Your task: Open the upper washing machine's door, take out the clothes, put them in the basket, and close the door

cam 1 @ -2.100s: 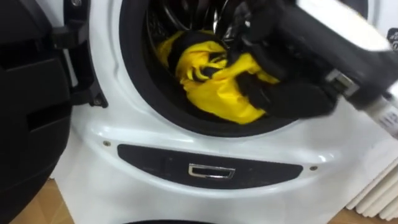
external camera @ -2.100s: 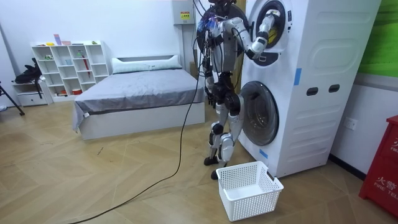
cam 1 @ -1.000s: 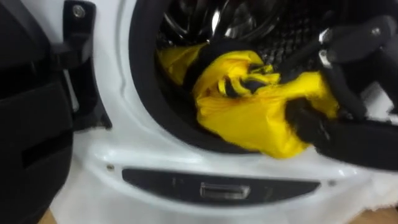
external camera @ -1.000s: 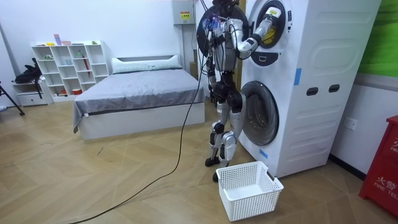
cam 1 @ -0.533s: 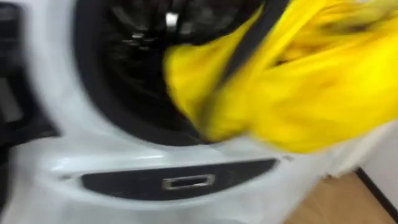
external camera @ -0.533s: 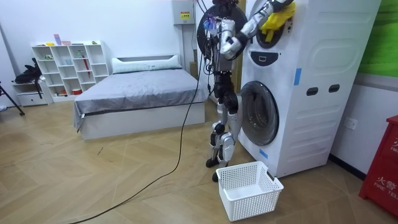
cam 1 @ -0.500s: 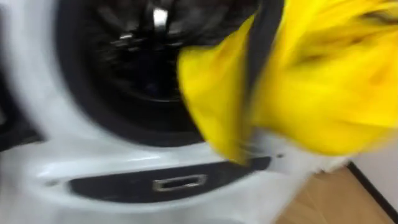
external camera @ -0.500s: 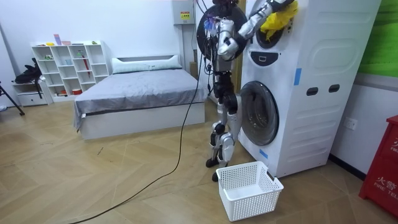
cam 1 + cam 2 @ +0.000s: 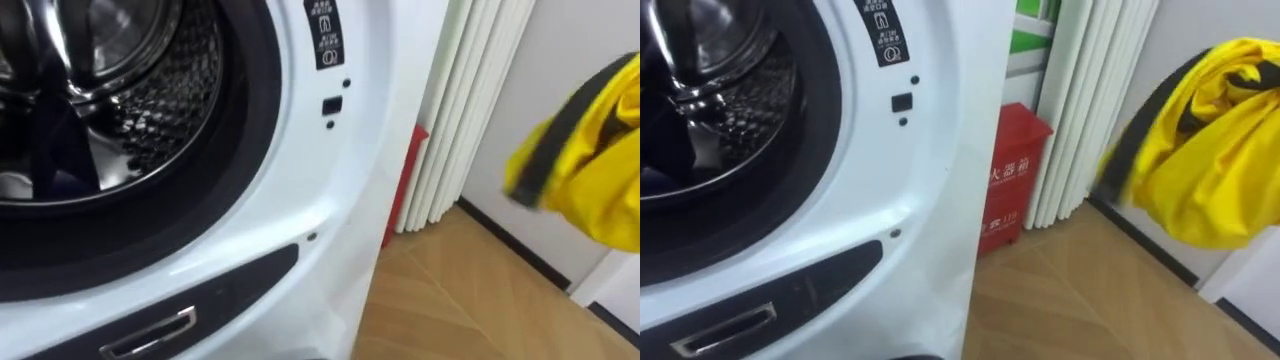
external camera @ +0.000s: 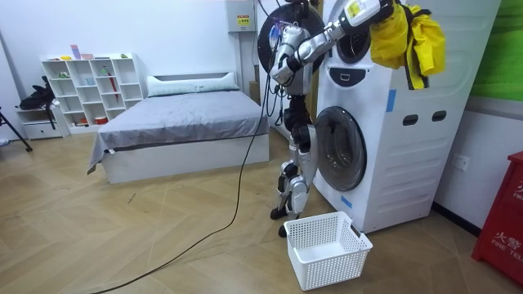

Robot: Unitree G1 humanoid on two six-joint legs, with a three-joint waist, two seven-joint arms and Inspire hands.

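Note:
A yellow garment with dark trim (image 9: 598,165) hangs in the air to the right of the upper washing machine (image 9: 330,190), well clear of its round opening. The steel drum (image 9: 100,90) holds something dark low at the left, too dim to make out. In the room view my right arm is raised high across the machine's front. My right hand (image 10: 382,9) grips the top of the yellow garment (image 10: 406,37), which dangles from it. I stand close in front of the stacked machines.
A white laundry basket (image 10: 327,249) sits on the wooden floor by my feet, in front of the lower machine's door (image 10: 339,155). A red cabinet (image 9: 1005,175) and white ribbed panel (image 9: 450,120) stand to the machine's right. A bed (image 10: 188,122) lies behind me.
The yellow garment has come out of the drum and swung up and to the right in my right hand. My view has turned right, off the opening.

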